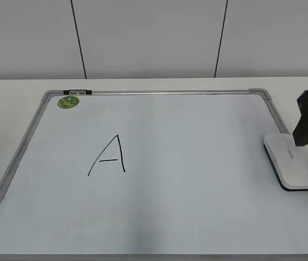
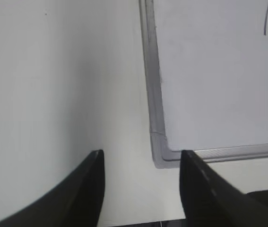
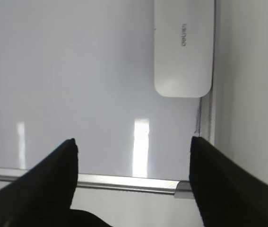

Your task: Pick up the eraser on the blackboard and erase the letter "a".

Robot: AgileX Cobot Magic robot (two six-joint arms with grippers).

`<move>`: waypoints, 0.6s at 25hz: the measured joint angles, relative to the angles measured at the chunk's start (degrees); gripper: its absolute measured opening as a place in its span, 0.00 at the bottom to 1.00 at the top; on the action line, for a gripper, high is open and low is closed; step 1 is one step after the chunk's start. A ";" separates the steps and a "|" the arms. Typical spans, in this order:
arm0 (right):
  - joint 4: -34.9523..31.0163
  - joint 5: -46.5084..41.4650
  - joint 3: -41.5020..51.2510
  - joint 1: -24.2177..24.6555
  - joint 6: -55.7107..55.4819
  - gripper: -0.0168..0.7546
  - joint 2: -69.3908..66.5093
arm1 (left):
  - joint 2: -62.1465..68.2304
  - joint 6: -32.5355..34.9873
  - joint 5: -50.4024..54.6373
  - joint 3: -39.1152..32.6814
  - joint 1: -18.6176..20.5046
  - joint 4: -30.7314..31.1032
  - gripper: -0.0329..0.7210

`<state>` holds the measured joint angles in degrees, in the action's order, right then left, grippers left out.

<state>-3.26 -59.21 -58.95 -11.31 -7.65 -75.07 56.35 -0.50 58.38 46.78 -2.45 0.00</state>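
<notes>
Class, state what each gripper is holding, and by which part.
Nothing is held. Both the left gripper and right gripper are open and empty; the eraser lies on the whiteboard.

A black handwritten capital "A" (image 1: 109, 156) stands left of centre on the board (image 1: 197, 196). Small grey lettering on the eraser (image 3: 184, 42), upper right of the right wrist view, is unreadable.

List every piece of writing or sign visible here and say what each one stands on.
"A": handwritten capital in black marker on the whiteboard, left of centre.
Small grey lettering on top of the eraser: too small and blurred to read.
Round green sticker at the board's top left corner: any print is illegible.
No lowercase "a" shows in any view.
</notes>
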 joint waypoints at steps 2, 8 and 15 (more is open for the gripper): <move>0.00 2.56 5.89 -2.77 0.00 0.72 6.45 | -5.99 0.00 -0.41 -3.32 -1.96 0.00 0.54; 0.59 4.90 19.72 -4.39 -0.82 0.72 25.10 | -21.82 -1.18 1.49 -9.85 -6.65 3.08 0.53; 6.48 -3.49 25.20 -4.46 -2.98 0.72 49.23 | -37.35 -2.33 4.25 -13.12 -7.26 3.38 0.53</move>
<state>3.22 -62.70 -33.75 -15.77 -10.63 -25.84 19.00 -2.83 62.63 33.65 -9.70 3.38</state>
